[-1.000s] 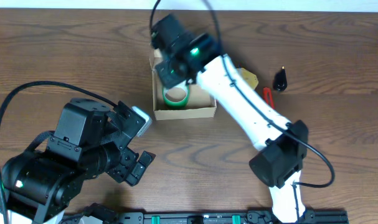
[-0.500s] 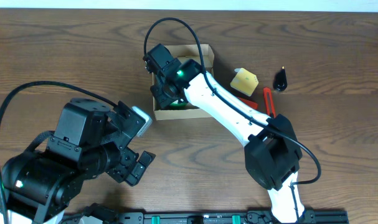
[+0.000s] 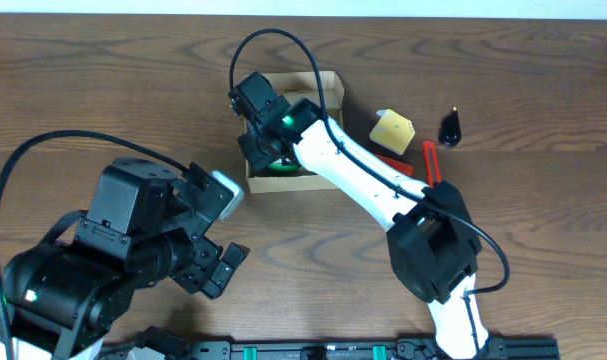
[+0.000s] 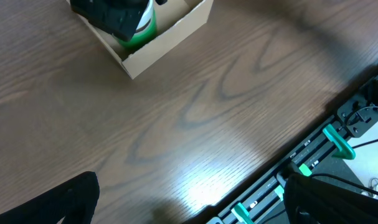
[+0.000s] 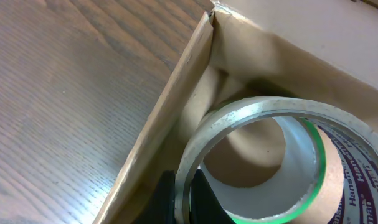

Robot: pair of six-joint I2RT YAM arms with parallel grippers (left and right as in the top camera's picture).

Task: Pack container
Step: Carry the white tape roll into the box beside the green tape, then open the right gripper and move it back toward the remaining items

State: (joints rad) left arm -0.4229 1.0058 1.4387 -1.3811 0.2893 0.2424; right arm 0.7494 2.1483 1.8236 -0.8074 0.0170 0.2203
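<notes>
Right gripper point(image 5: 184, 198) of mine is down inside the small brown cardboard box point(image 5: 176, 118), close to one side wall (the one next to the bare wooden table point(image 5: 64, 93)). It pinches the thin wall of a pale tape roll. My left gripper point(image 4: 195, 200) is wide open, holds nothing, and hangs well apart from the box.

Wooden table point(image 3: 103, 80) — cardboard box point(image 3: 328, 90), yellow block point(image 3: 392, 128), red tool point(image 3: 429, 158), black cone point(image 3: 450, 127)
</notes>
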